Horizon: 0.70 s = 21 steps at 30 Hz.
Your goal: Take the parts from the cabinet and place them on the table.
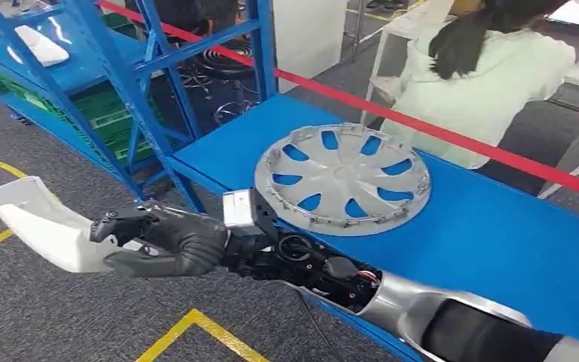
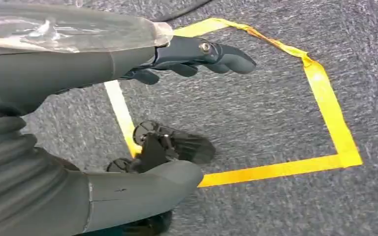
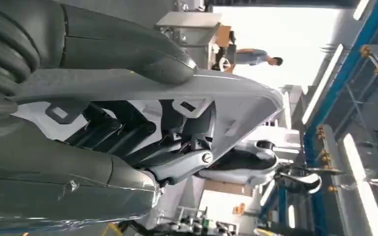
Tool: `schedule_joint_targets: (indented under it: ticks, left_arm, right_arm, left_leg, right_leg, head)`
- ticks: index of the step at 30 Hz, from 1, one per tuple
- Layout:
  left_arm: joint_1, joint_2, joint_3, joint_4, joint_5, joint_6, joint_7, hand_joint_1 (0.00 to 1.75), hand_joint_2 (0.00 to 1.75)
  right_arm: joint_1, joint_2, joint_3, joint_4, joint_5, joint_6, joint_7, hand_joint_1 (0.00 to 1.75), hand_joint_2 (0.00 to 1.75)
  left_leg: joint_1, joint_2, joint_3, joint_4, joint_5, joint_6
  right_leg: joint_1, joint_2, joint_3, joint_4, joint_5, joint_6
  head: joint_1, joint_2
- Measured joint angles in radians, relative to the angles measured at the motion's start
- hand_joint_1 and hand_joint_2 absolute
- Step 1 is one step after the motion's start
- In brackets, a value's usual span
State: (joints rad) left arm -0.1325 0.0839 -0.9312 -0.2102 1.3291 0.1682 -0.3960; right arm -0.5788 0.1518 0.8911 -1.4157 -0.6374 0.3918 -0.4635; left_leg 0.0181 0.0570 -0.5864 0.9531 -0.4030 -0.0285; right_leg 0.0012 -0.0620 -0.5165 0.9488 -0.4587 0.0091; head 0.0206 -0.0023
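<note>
A: One part is on the counter (image 1: 497,249) already: the silver wheel cover (image 1: 341,178) lies flat on the blue top, close to its near edge.

B: And the second?

A: A white curved part (image 1: 41,222) is in the right hand (image 1: 167,243), out over the grey carpet and well apart from the counter. The dark fingers (image 1: 121,225) are wrapped round its near end; the right wrist view shows the thumb lying over the outside of the pale shell and the other fingers curled underneath (a firm-looking hold, as far as I can judge).

B: The left hand?

A: The left hand (image 2: 192,61) hangs over the carpet and the yellow floor tape (image 2: 325,93), fingers apart, holding nothing.

B: So how far along?

A: I'd say partway. One piece is down, one is carried and not yet set down. It has to swing over the blue top and land beside the wheel cover rather than on it. The blue cabinet (image 1: 143,68) behind holds another pale object on an upper shelf and green crates lower down, so more may be waiting; I can't tell how many. A person in a pale top (image 1: 490,83) sits beyond the red tape (image 1: 452,134).
</note>
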Motion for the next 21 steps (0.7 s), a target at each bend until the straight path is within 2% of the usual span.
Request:
schedule_joint_targets:
  ticks: [1,2,3,4,5,6,8,9,10,11,12,13,14,15,16,18,19,20,21]
  left_arm:
    - [-0.002,0.000,0.000,0.000,0.000,0.000,0.001,0.00,1.75]
    - [-0.002,0.000,0.000,0.000,-0.003,-0.001,0.002,0.00,1.75]
    - [-0.001,0.000,0.000,0.000,-0.003,-0.002,0.003,0.00,1.75]
    - [-0.001,0.002,0.000,0.000,-0.003,-0.002,0.005,0.00,1.75]
    - [-0.002,0.001,0.000,0.000,-0.005,-0.003,0.005,0.00,1.75]
    - [-0.004,0.002,0.000,0.000,-0.006,-0.004,0.005,0.00,1.75]
    - [-0.007,0.003,0.000,0.000,-0.007,-0.005,0.006,0.00,1.75]
    - [-0.006,0.003,0.000,0.000,-0.007,-0.006,0.006,0.00,1.75]
    - [-0.005,0.003,0.000,0.000,-0.007,-0.006,0.006,0.00,1.75]
    - [-0.004,0.003,0.000,0.000,-0.007,-0.006,0.007,0.00,1.75]
    - [-0.004,0.003,0.000,0.000,-0.007,-0.006,0.007,0.00,1.75]
    - [-0.004,0.002,0.000,0.000,-0.007,-0.006,0.007,0.00,1.75]
    - [-0.004,0.001,0.000,0.000,-0.007,-0.006,0.007,0.00,1.75]
    - [-0.006,-0.001,0.000,0.000,-0.007,-0.006,0.007,0.00,1.75]
    - [-0.006,-0.002,0.000,0.000,-0.007,-0.006,0.007,0.00,1.75]
    - [0.001,-0.002,0.000,0.000,-0.007,-0.006,0.007,0.00,1.75]
    - [0.002,-0.001,0.000,0.000,-0.007,-0.006,0.007,0.00,1.75]
    - [0.004,0.000,0.000,0.000,-0.006,-0.006,0.007,0.00,1.75]
    - [0.002,-0.001,0.000,0.000,-0.007,-0.006,0.007,0.00,1.75]
  right_arm:
    - [0.000,0.000,-0.001,0.000,-0.001,0.000,0.001,1.75,1.75]
    - [0.000,0.000,-0.002,0.000,-0.003,0.001,0.001,1.75,1.75]
    - [0.000,0.000,-0.003,0.000,-0.005,0.002,0.002,1.75,1.75]
    - [0.000,0.000,-0.003,-0.001,-0.007,0.002,0.003,1.75,1.75]
    - [0.000,0.000,-0.004,-0.001,-0.010,0.003,0.005,1.75,1.75]
    - [-0.001,0.000,-0.005,-0.001,-0.013,0.003,0.005,1.75,1.75]
    - [0.001,0.000,-0.006,0.000,-0.017,0.003,0.007,1.75,1.75]
    - [0.004,-0.001,-0.006,0.000,-0.018,0.003,0.007,1.75,1.75]
    - [0.005,-0.002,-0.005,0.000,-0.018,0.003,0.008,1.75,1.75]
    - [0.005,-0.002,-0.005,0.000,-0.018,0.004,0.008,1.75,1.75]
    - [0.005,-0.002,-0.005,0.000,-0.018,0.004,0.008,1.75,1.75]
    - [0.004,-0.002,-0.005,0.000,-0.018,0.004,0.008,1.75,1.75]
    - [0.002,-0.002,-0.005,0.000,-0.018,0.005,0.008,1.75,1.75]
    - [0.002,-0.002,-0.005,0.000,-0.018,0.006,0.008,1.75,1.75]
    - [0.002,-0.002,-0.005,0.000,-0.018,0.006,0.008,1.75,1.75]
    - [0.002,-0.002,-0.005,0.000,-0.018,0.006,0.008,1.75,1.75]
    - [0.001,-0.002,-0.005,0.000,-0.018,0.006,0.008,1.75,1.75]
    - [0.001,0.000,-0.005,0.000,-0.018,0.006,0.009,1.75,1.75]
    - [0.000,0.002,-0.005,-0.001,-0.019,0.006,0.008,1.75,1.75]
  left_leg:
    - [-0.001,-0.013,-0.003,0.003,-0.002,0.010]
    - [-0.002,-0.018,-0.004,0.005,-0.004,0.015]
    - [-0.004,-0.028,-0.006,0.005,-0.005,0.021]
    - [-0.001,-0.037,-0.002,0.001,-0.003,0.030]
    - [0.000,-0.045,-0.001,0.000,-0.003,0.035]
    - [0.000,-0.051,-0.001,0.001,-0.002,0.040]
    - [-0.005,-0.069,-0.001,0.001,-0.003,0.046]
    - [-0.008,-0.080,-0.001,0.001,-0.003,0.047]
    - [-0.010,-0.091,0.000,0.001,-0.003,0.047]
    - [-0.012,-0.104,0.001,0.002,-0.003,0.047]
    - [-0.012,-0.117,0.003,0.002,-0.003,0.047]
    - [-0.012,-0.130,0.006,0.002,-0.003,0.047]
    - [-0.010,-0.140,0.007,0.000,-0.003,0.047]
    - [-0.016,-0.148,0.004,0.006,-0.003,0.043]
    - [-0.011,-0.158,0.000,0.003,-0.001,0.038]
    - [-0.004,-0.171,-0.001,-0.005,0.004,0.024]
    - [-0.009,-0.179,0.000,-0.007,0.006,0.017]
    - [-0.007,-0.150,-0.003,0.007,-0.005,0.018]
    - [-0.012,-0.110,-0.025,0.052,-0.038,0.015]
  right_leg:
    - [0.000,-0.004,0.001,-0.001,-0.001,0.003]
    - [0.002,-0.010,0.004,-0.002,-0.003,0.007]
    - [-0.001,-0.018,0.007,-0.002,-0.005,0.011]
    - [-0.005,-0.017,0.006,0.002,-0.013,0.020]
    - [-0.010,0.016,0.000,0.029,-0.034,0.023]
    - [-0.010,0.038,-0.030,0.094,-0.073,0.024]
    - [-0.009,0.054,-0.118,0.276,-0.152,0.024]
    - [-0.009,0.056,-0.152,0.341,-0.168,0.021]
    - [-0.008,0.057,-0.166,0.358,-0.160,0.018]
    - [-0.007,0.059,-0.156,0.322,-0.127,0.012]
    - [-0.005,0.063,-0.123,0.243,-0.077,0.005]
    - [-0.002,0.074,-0.077,0.140,-0.023,-0.003]
    - [0.000,0.111,-0.036,0.047,0.020,-0.011]
    - [-0.002,0.130,-0.025,0.017,0.011,-0.013]
    - [0.001,0.120,-0.025,0.015,0.015,-0.008]
    - [0.006,0.108,-0.024,0.014,0.015,-0.014]
    - [0.000,0.099,-0.019,0.001,0.022,-0.020]
    - [-0.005,0.084,-0.011,-0.012,0.030,-0.022]
    - [-0.004,0.079,-0.009,-0.018,0.032,-0.029]
  head:
    - [0.010,0.000]
    - [0.016,0.000]
    - [0.017,0.000]
    - [0.016,0.000]
    - [0.021,0.000]
    - [0.025,0.000]
    - [0.037,0.000]
    - [0.039,0.000]
    - [0.039,0.000]
    - [0.039,0.000]
    - [0.041,0.000]
    - [0.042,0.000]
    - [0.043,0.000]
    - [0.038,0.000]
    - [0.038,0.000]
    - [0.040,0.000]
    - [0.039,0.000]
    - [0.034,0.000]
    - [0.024,0.000]
